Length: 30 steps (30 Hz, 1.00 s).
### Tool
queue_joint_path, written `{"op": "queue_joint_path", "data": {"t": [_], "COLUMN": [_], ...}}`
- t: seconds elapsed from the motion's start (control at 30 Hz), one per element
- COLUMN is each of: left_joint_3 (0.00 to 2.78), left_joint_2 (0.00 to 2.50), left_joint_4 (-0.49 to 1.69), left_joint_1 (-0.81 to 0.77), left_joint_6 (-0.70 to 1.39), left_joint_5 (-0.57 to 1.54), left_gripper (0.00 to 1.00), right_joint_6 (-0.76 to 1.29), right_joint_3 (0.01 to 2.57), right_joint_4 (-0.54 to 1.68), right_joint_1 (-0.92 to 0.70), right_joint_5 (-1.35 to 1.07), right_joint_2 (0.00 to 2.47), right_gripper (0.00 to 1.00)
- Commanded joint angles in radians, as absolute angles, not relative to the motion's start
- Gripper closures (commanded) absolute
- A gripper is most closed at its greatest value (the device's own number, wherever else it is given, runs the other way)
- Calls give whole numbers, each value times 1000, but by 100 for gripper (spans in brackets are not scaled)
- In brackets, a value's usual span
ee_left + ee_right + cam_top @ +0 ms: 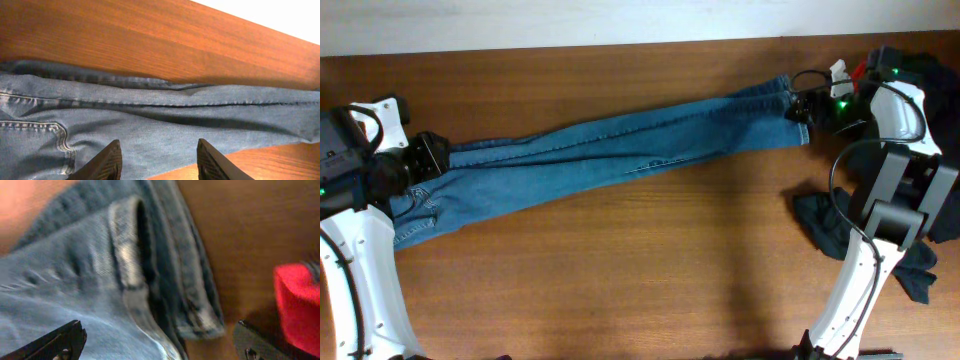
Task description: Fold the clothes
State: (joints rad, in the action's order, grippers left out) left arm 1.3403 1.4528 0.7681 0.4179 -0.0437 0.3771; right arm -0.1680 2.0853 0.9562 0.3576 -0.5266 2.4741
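Note:
The blue denim jeans (610,145) lie stretched out flat across the brown table, waist at the left, leg hems at the right. My left gripper (425,158) is at the waist end; in the left wrist view its fingers (159,160) are open over the denim (165,115), next to a back pocket (35,145). My right gripper (802,110) is at the leg hems; in the right wrist view its fingers (160,342) are spread wide over the hem cuffs (145,265).
A dark garment (840,230) lies crumpled on the table at the right beside the right arm. A red object (295,305) sits just right of the hems, also seen overhead (860,72). The table's far edge runs along a white wall.

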Motion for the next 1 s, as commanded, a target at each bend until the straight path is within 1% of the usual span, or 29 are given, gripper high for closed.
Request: {"op": "queue_joint_path", "data": {"t": [0.0,0.13,0.17,0.3,0.43,0.47,0.53,0.57,0.6,0.63,0.83,0.97], "left_joint_3": [1361,1361,1361,1361,1361,1361,1361,1361,1361,1361,1361,1361], "left_joint_2": [1440,1440,1440,1440,1440,1440,1440,1440,1440,1440,1440,1440], "left_joint_4": [772,772,772,772,775,777,781,783,783,783,782,778], "left_joint_1": [415,415,415,415,415,415,415,415,415,415,415,415], "left_joint_6": [-38,-39,-39,-39,-39,-39,-39,-39,-39,-39,-39,-39], "left_joint_5": [369,369,369,370,370,370,370,370,370,370,371,370], "left_gripper": [52,52,52,52,52,52,52,52,52,52,51,47], "right_joint_6": [-176,-176,-176,-176,-180,-180,-179,-175,-176,-176,-141,-88], "right_joint_3": [2075,2075,2075,2076,2076,2076,2078,2085,2095,2121,2243,2378], "right_joint_4": [953,955,957,969,992,997,1018,1037,1060,1116,1293,1374], "right_joint_1": [347,330,327,307,294,293,293,296,301,313,380,439], "right_joint_5": [-599,-599,-599,-599,-637,-647,-652,-655,-664,-684,-686,-600], "right_joint_2": [2560,2588,2588,2587,2587,2587,2585,2584,2580,2563,2422,2291], "right_gripper": [1,1,0,11,27,32,64,78,86,96,96,96]}}
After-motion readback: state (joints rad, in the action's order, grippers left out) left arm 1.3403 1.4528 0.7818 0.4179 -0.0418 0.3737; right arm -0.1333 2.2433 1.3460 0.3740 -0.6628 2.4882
